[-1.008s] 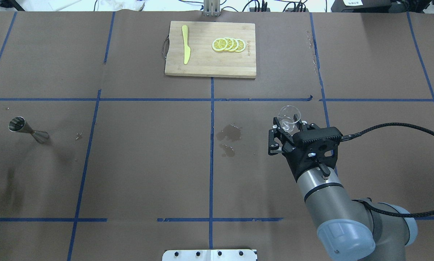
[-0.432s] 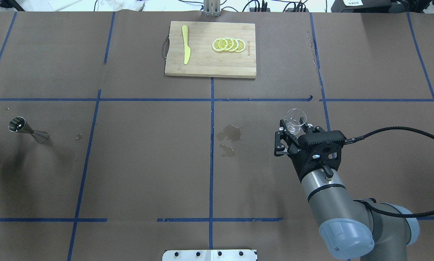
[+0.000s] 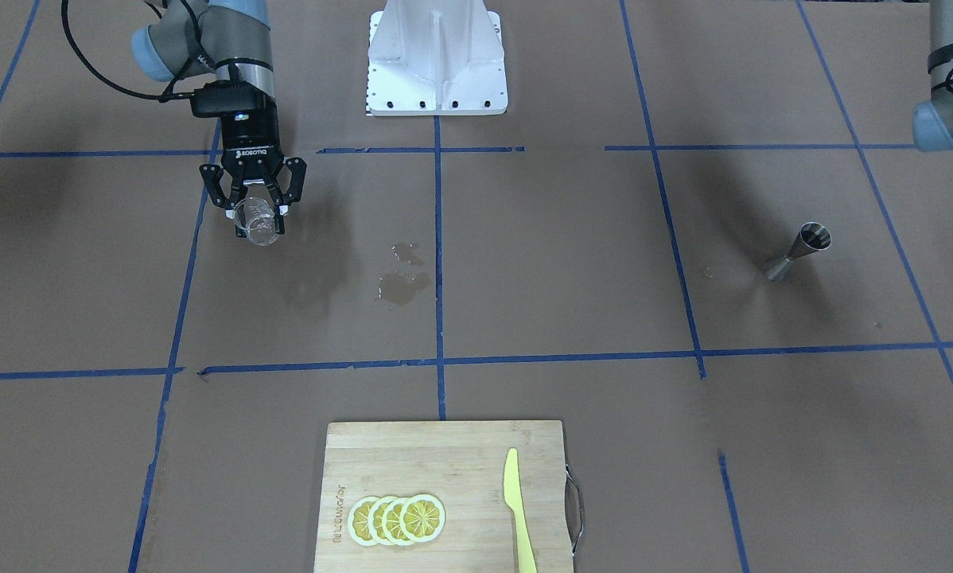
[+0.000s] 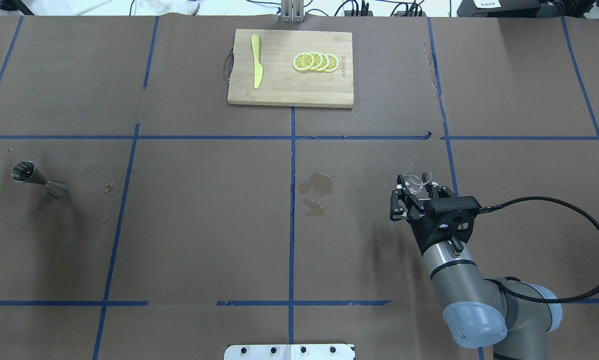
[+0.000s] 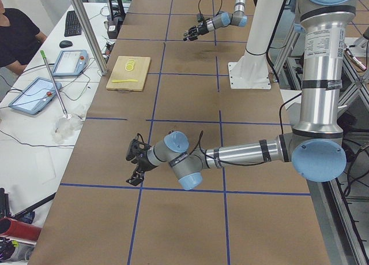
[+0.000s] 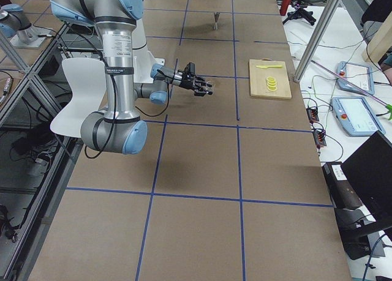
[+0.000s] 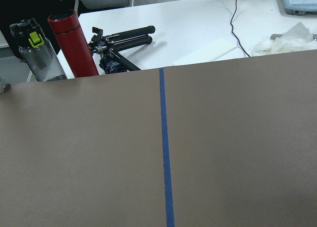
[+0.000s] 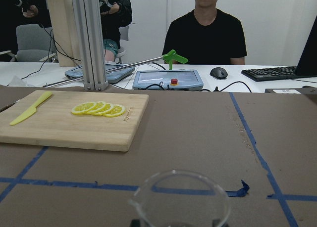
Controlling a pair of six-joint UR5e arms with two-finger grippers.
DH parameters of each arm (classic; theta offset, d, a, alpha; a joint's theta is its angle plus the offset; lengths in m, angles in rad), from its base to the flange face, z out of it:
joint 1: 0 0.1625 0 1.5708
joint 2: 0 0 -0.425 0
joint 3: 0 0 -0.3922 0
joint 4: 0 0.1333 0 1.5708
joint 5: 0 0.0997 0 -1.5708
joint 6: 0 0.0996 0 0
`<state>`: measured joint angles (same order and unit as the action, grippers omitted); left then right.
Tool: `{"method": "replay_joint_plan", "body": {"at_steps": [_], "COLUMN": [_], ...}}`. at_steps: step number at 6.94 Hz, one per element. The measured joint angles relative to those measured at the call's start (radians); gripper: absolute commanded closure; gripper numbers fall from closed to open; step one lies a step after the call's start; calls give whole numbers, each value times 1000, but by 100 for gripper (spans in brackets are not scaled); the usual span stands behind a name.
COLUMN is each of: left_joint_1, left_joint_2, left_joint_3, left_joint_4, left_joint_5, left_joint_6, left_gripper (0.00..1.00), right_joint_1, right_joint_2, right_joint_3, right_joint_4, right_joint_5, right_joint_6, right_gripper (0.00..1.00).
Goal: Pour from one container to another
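**Beaker backs away**

Glass beaker (image 4: 418,175), pinched in the right jaws above the bench (image 4: 204,240), has slid toward five o'clock; the jigger (image 4: 37,179) waits far off at nine. Looks like no pour soon. Left jaws: wide open, empty.

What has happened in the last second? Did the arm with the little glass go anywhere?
The right pincer, shut on the beaker, drew back toward the robot's base and a little to its right, carrying the beaker along. Nothing was picked up or let go. The jigger, the cutting board and the wet patch stayed where they were.
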<state>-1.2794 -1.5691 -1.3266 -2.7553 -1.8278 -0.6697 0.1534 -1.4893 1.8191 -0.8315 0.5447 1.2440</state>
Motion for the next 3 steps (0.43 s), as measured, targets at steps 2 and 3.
{"method": "replay_joint_plan", "body": {"at_steps": [2, 3], "left_joint_1": [-19, -22], "left_joint_2": [-26, -31], "left_joint_3": [-6, -9], "left_joint_4": [40, 44], "left_joint_5": [-42, -52], "left_joint_6": [13, 14], "left_gripper": [0, 0], "right_joint_1": [0, -3], "right_joint_2": [-18, -33], "right_joint_3": [-107, -141], "right_joint_4": [141, 171], "right_joint_5": [-50, -77], "right_joint_6": [-3, -3], "right_gripper": [100, 100]}}
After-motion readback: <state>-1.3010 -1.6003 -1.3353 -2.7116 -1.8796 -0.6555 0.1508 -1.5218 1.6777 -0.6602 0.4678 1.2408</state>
